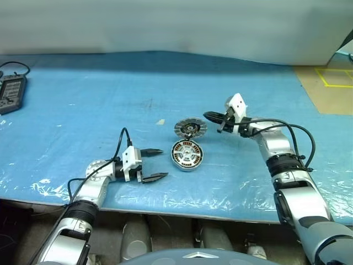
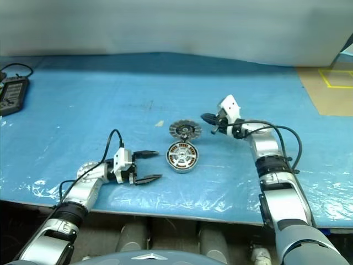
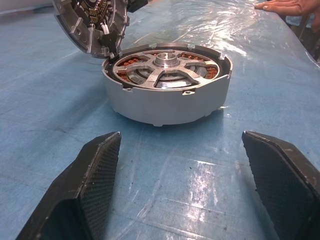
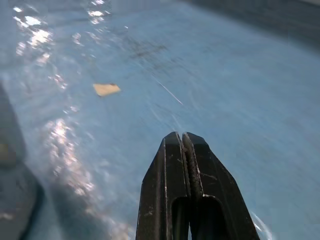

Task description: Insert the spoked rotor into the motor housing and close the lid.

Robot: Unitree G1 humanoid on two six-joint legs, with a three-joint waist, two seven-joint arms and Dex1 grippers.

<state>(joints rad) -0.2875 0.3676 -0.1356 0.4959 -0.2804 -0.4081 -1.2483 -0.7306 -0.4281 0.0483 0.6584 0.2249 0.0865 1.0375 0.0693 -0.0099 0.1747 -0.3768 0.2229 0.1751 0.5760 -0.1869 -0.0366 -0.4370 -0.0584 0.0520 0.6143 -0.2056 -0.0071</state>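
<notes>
Left fingers (image 1: 153,164) spread wide, empty, just beside the housing (image 1: 187,154). Right fingers (image 1: 211,116) pressed together, empty, near the lid (image 1: 190,130). Rotor (image 3: 167,67) sits inside housing; lid leans tilted against its far rim. Tabletop (image 1: 99,99) under crinkled blue plastic sheet. Grey handset (image 1: 11,94) at far left edge; pale wall behind.

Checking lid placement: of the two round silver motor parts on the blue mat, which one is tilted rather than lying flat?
The lid, the ribbed disc farther from the robot. It leans on the rim of the motor housing, which lies flat with the spoked rotor inside.
</notes>
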